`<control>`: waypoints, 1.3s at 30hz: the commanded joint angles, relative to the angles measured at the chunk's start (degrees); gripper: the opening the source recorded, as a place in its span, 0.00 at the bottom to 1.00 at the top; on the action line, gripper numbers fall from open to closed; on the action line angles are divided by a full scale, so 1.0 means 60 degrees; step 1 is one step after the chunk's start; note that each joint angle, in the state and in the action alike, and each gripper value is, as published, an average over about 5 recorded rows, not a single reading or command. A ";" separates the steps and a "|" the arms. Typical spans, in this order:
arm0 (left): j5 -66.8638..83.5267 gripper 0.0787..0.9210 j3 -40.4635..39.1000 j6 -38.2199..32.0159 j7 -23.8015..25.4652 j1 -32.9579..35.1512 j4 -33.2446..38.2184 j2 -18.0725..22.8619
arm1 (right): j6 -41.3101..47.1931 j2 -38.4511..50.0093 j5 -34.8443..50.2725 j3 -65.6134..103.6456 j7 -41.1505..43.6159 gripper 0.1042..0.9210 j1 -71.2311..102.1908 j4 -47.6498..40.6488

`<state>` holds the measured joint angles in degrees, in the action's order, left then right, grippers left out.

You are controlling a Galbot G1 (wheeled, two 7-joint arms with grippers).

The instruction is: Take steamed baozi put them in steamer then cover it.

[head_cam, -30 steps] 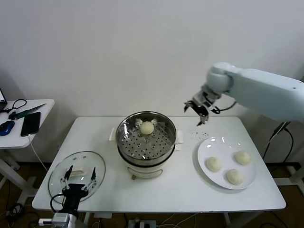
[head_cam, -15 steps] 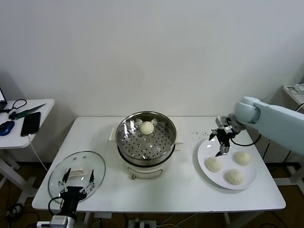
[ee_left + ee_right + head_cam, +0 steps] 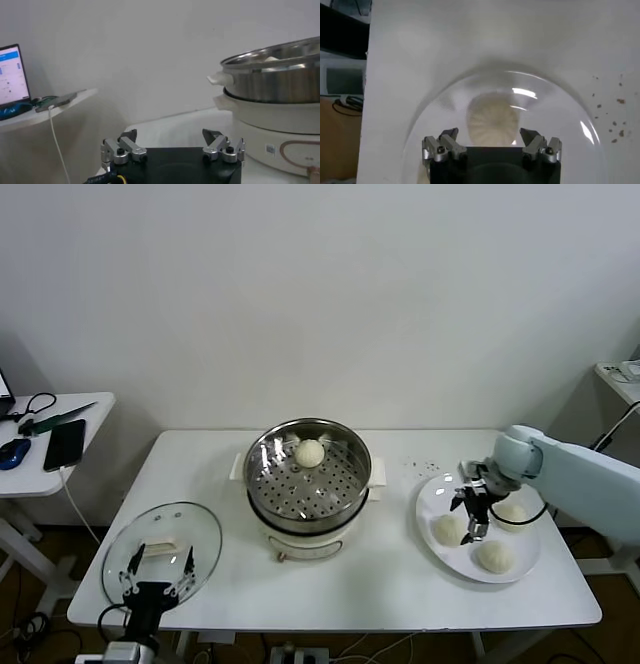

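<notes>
The steel steamer (image 3: pixel 308 474) stands on its white pot base at the table's middle, with one baozi (image 3: pixel 309 452) inside at the back. Three more baozi lie on a white plate (image 3: pixel 428 502) at the right: near-left (image 3: pixel 447 529), far-right (image 3: pixel 513 512), front (image 3: pixel 494 555). My right gripper (image 3: pixel 474 509) is open and hangs just above the near-left baozi, which shows between its fingers in the right wrist view (image 3: pixel 492 119). The glass cover (image 3: pixel 160 552) with its white handle lies flat at the front left. My left gripper (image 3: pixel 155 574) is open, raised at the table's front-left edge by the cover.
A side table (image 3: pixel 50 446) at the left holds a phone, a mouse and cables. Dark crumbs (image 3: pixel 418 466) lie on the table behind the plate. In the left wrist view the steamer (image 3: pixel 280 75) stands to one side, and a laptop screen (image 3: pixel 11 72) shows farther off.
My right gripper has swung from above the table's back right down to the plate and now hangs over the near-left baozi. My left gripper has sunk slightly.
</notes>
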<state>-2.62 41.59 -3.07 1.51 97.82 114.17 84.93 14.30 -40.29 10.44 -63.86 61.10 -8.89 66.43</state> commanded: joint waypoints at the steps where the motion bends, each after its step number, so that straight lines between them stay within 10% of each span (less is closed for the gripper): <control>1: -0.0007 0.88 -0.0001 -0.0026 -0.0003 0.0043 -0.0039 0.0001 | 0.0059 -0.0348 -0.0242 0.0528 -0.0029 0.88 0.0537 -0.0601; 29: 0.0045 0.88 0.0057 -0.0133 -0.0025 0.0123 -0.0102 -0.0008 | -0.0139 -0.0490 -0.0212 0.0112 0.0038 0.73 0.0161 -0.0659; 39: 0.0101 0.88 0.0063 -0.0158 -0.0028 0.0137 0.0036 -0.0003 | -0.0138 -0.0178 0.2164 -0.2193 0.0074 0.71 -0.3465 -0.0151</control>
<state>-2.16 42.06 -3.96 1.32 98.52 113.85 84.94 13.62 -41.89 13.38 -66.58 61.29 -13.46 64.11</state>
